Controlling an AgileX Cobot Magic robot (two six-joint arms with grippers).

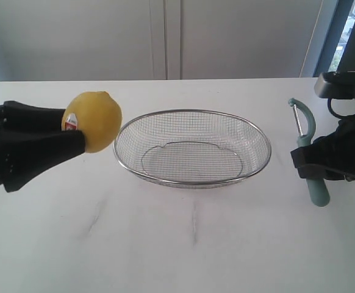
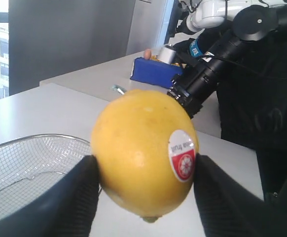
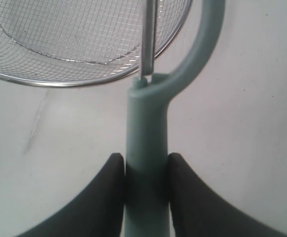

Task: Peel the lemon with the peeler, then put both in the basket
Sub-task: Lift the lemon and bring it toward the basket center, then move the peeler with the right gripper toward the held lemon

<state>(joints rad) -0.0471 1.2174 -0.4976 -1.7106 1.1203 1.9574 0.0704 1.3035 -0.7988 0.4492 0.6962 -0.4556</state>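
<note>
Table: white and smooth, with faint grey streaks like stone (image 1: 196,244); everything sat on it or hung over it.
Room: pale grey wall panels (image 1: 165,36) stood behind the table, and a strip of window (image 1: 350,27) showed at the far right.
Count: one lemon, one peeler, one basket, two pincers (one on each arm).
Lemon: round and yellow (image 1: 95,120), with one white-and-red sticker (image 1: 71,122). It was up off the table, just beside the left end of the basket.
Left pincer: its two black fingers (image 2: 79,192) pinched the lemon, one on each side; this pincer (image 1: 74,128) reached in from the left.
Basket: shiny wire mesh with a thick rim (image 1: 190,111), in the middle of the table, with nothing inside.
Peeler: pale green handle, curved head and thin metal blade (image 1: 304,131). It was to the right of the basket, apart from it, head pointing away toward the wall.
Right pincer: its black fingers (image 3: 109,192) squeezed the peeler's handle from both sides; this pincer (image 1: 315,162) came in from the right.
Handle end: whether it touched the table could not be told.
</note>
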